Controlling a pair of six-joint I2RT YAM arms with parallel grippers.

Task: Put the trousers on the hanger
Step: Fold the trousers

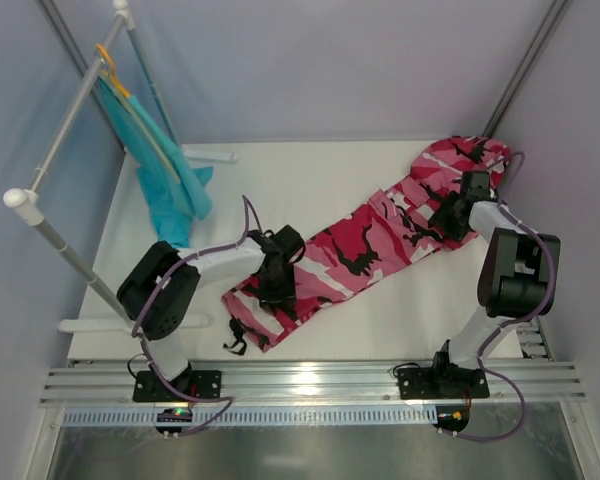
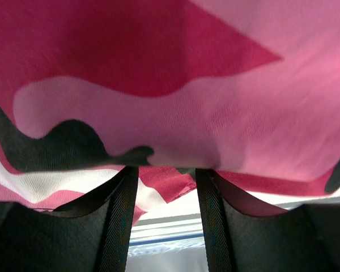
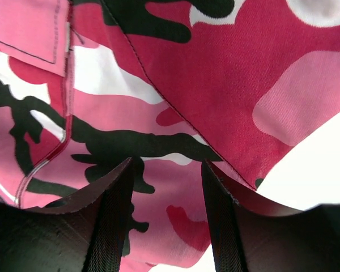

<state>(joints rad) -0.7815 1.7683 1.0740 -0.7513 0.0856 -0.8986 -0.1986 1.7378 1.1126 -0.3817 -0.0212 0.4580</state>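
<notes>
Grasping seems to be starting: trousers point(image 1: 370, 240) lying slantwise on the table point(image 1: 280, 170), left gripper point(image 1: 277, 290) pressing near the cuffs, right gripper point(image 1: 448, 222) below the waist. Jaws clamping or not, I cannot tell. Next is securing both pinches, then lifting.

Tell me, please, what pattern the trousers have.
The trousers have pink-and-red camouflage with black and white patches, clearest in the right wrist view.

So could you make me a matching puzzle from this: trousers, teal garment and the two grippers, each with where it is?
1 trousers
2 teal garment
3 left gripper
4 right gripper

a hanging on the rack
b at the trousers' far end
c spread on the table
d at the trousers' near end

Pairs: 1-c, 2-a, 3-d, 4-b
</notes>
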